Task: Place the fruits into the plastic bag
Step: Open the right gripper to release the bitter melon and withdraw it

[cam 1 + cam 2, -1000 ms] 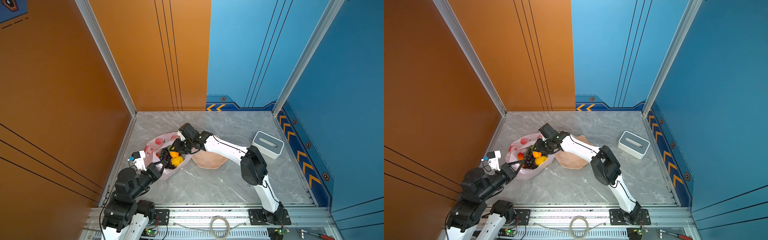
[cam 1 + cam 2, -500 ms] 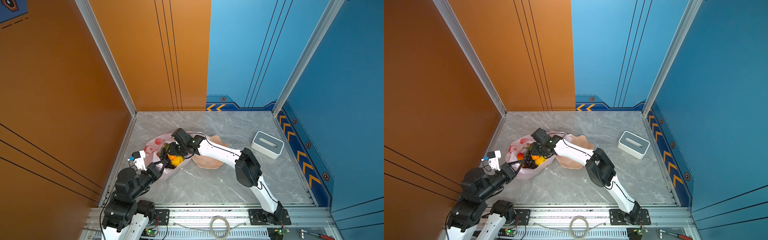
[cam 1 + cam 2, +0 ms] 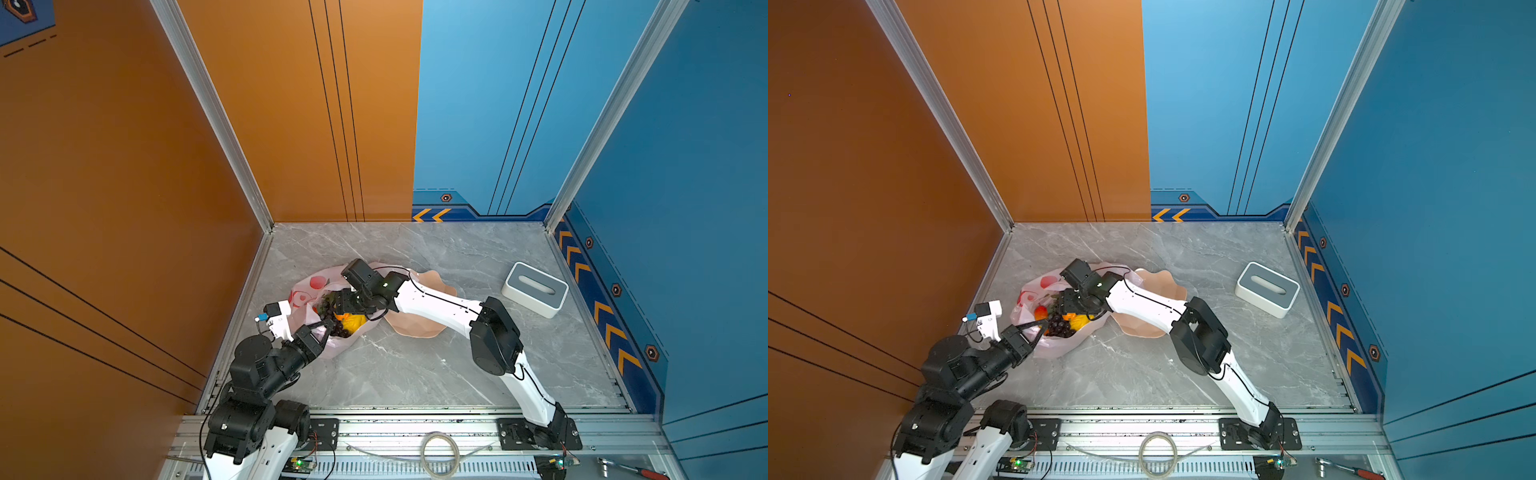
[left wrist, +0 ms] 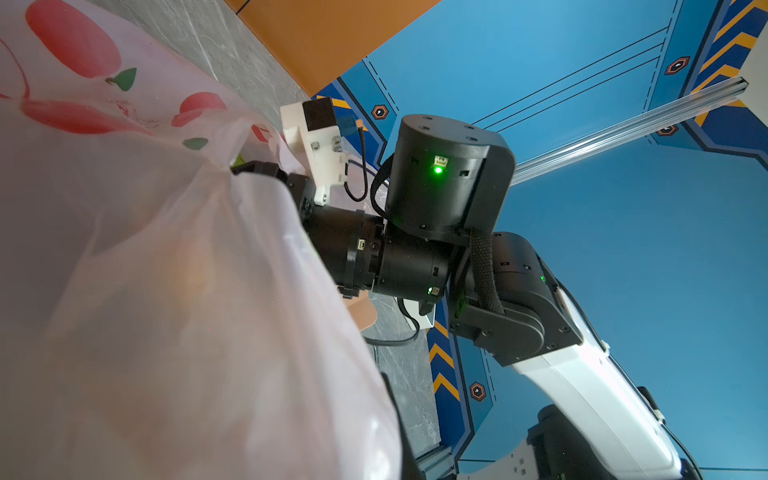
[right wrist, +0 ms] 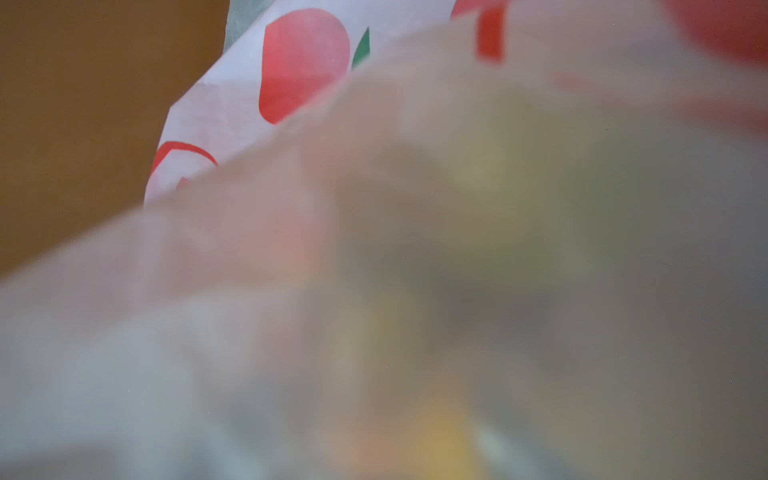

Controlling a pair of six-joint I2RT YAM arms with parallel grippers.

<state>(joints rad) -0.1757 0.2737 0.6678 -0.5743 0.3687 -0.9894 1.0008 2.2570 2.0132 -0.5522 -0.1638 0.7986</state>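
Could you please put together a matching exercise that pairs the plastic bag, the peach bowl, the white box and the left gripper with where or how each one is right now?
Things:
1. plastic bag
2. peach bowl
3. white box
4. left gripper

Places or states:
a. stands alone toward the right side of the table
b. shut on the bag's near rim
c. partly hidden beneath the right arm
d. has fruits lying inside it

Pairs: 1-d, 2-c, 3-a, 4-b.
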